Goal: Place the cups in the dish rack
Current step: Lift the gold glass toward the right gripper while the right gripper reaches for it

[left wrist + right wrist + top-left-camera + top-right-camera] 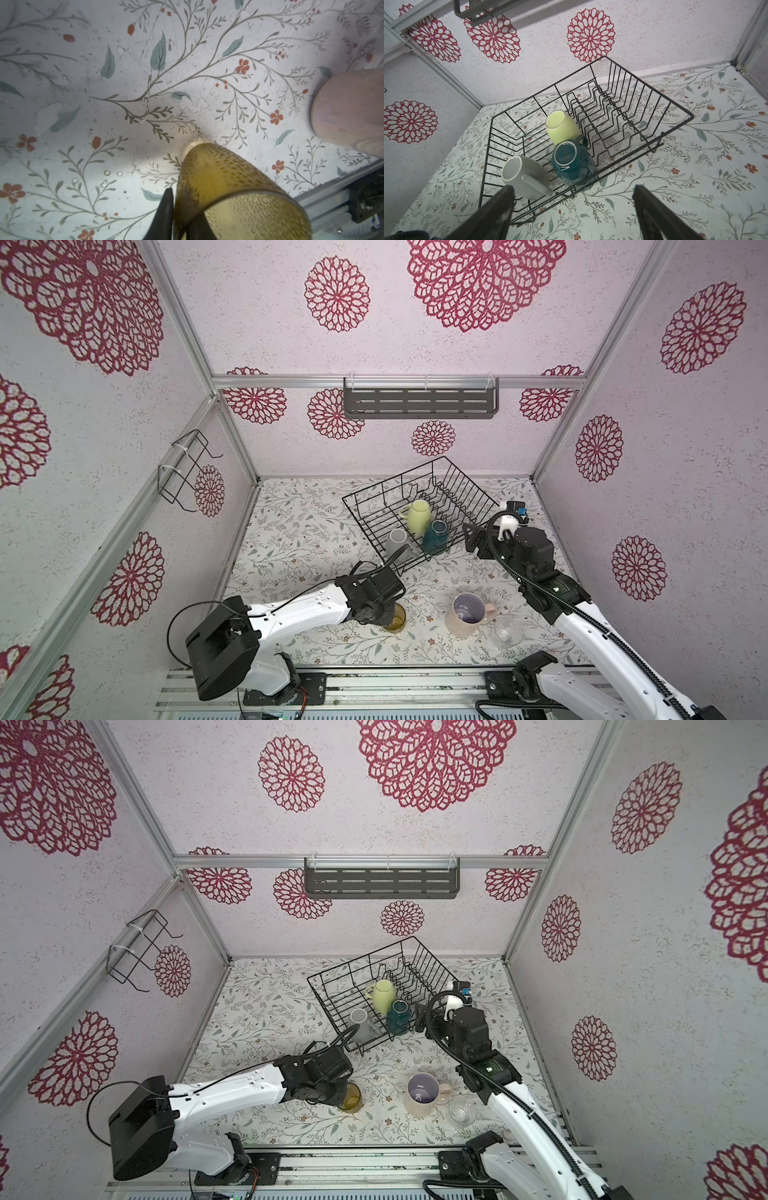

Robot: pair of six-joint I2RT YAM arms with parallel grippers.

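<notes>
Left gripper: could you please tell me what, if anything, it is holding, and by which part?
The left gripper pinches the amber glass tumbler by its wall at the rim, one finger outside, one inside. The right gripper is open, holding nothing.

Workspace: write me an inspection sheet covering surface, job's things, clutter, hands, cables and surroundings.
Surface: floral tabletop, scuffed and peeling in spots in the left wrist view.
Job's things: pale yellow-green mug, dark teal mug and light grey mug sit in the dish rack, bases showing; amber glass tumbler, large pink mug and small clear glass on the tabletop.
Clutter: nothing seen.
Hands: left hand shut on the amber glass tumbler's wall; right hand open, empty, beside the rack.
Cables: corrugated black cable along the right arm; thin black loop by the left arm.
Surroundings: grey slotted wall shelf; black wire wall holder.
</notes>
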